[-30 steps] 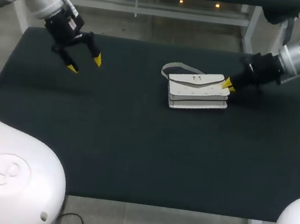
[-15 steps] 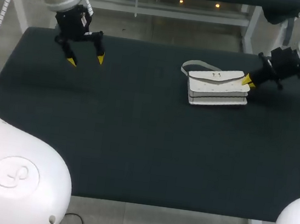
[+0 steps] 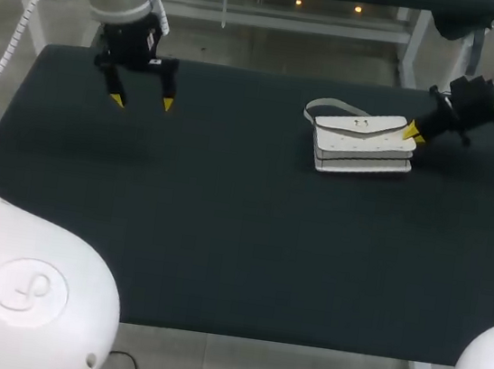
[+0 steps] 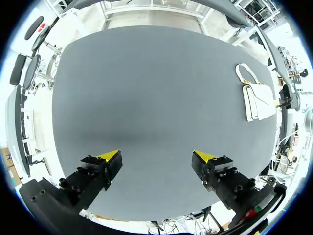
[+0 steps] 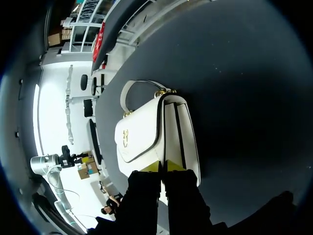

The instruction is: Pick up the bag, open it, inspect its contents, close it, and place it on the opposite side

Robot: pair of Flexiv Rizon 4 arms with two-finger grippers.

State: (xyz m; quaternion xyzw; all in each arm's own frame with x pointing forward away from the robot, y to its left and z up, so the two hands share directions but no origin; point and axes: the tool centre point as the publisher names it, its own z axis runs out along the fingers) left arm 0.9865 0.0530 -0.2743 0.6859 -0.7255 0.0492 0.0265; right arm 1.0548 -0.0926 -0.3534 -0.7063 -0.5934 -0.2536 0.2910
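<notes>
The white bag (image 3: 363, 143) lies closed on the far right part of the counter (image 3: 222, 236), with the right pincer (image 3: 411, 132) clenched on its right end, seemingly to place it there, while the left pincer (image 3: 141, 101) hangs released at far left, clear of the work.

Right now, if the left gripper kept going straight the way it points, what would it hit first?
The left gripper, fingers open, points at bare table, so probably that. Nothing lies in that line; the white bag sits far off to one side.
</notes>
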